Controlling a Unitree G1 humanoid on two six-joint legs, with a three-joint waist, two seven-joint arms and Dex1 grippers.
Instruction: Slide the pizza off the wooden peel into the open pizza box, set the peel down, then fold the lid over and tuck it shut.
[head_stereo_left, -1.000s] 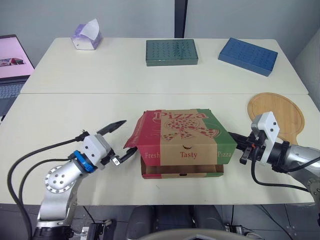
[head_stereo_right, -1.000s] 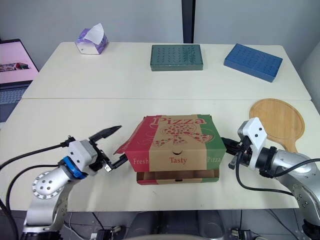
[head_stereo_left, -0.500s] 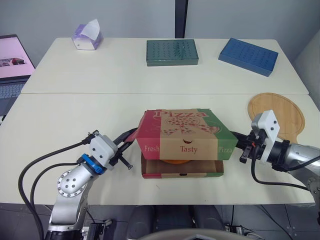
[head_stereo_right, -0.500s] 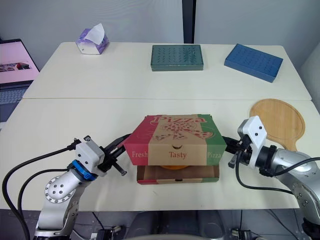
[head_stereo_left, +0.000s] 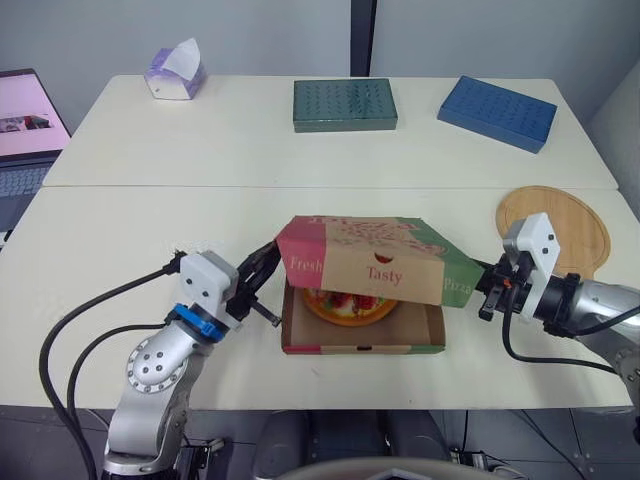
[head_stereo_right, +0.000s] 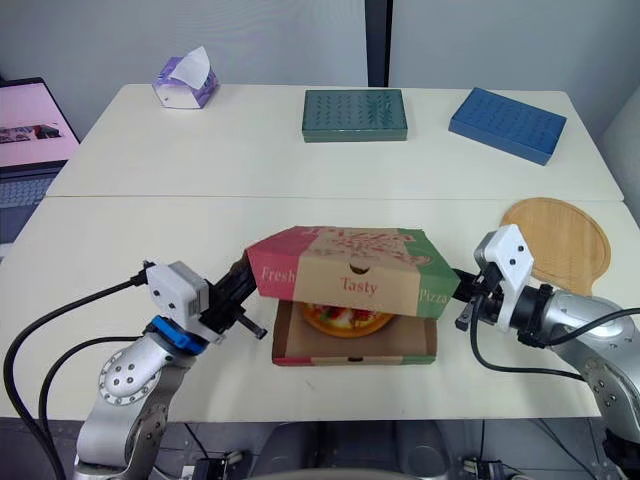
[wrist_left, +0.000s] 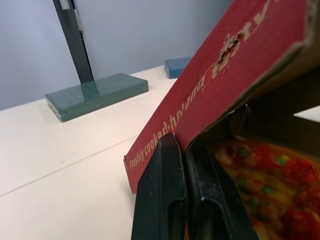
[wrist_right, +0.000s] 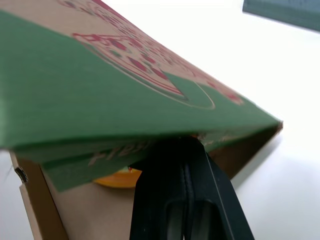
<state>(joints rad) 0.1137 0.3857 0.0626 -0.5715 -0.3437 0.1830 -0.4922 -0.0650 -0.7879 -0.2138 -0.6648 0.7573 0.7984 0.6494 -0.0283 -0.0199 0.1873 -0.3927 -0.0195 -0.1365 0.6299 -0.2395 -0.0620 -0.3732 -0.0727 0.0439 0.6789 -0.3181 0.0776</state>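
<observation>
The pizza box (head_stereo_left: 360, 345) sits at the table's front middle with the pizza (head_stereo_left: 350, 303) inside it. Its printed lid (head_stereo_left: 370, 250) hovers over the base, tilted, front edge raised. My left gripper (head_stereo_left: 268, 268) is shut on the lid's red left flap (wrist_left: 200, 107), and its black fingers (wrist_left: 165, 190) are pressed together at the flap's lower corner. My right gripper (head_stereo_left: 484, 290) is shut on the lid's green right flap (wrist_right: 100, 100). The round wooden peel (head_stereo_left: 570, 225) lies flat on the table beyond my right arm.
A tissue box (head_stereo_left: 175, 72) stands at the far left, a dark green box (head_stereo_left: 344, 104) at the far middle and a blue box (head_stereo_left: 496, 112) at the far right. A laptop (head_stereo_left: 25, 125) is off the table's left edge.
My left gripper closed on the lid's left flap. Both grippers then lifted the lid, which had lain almost flat on the base; its front edge rose and the pizza shows beneath.
</observation>
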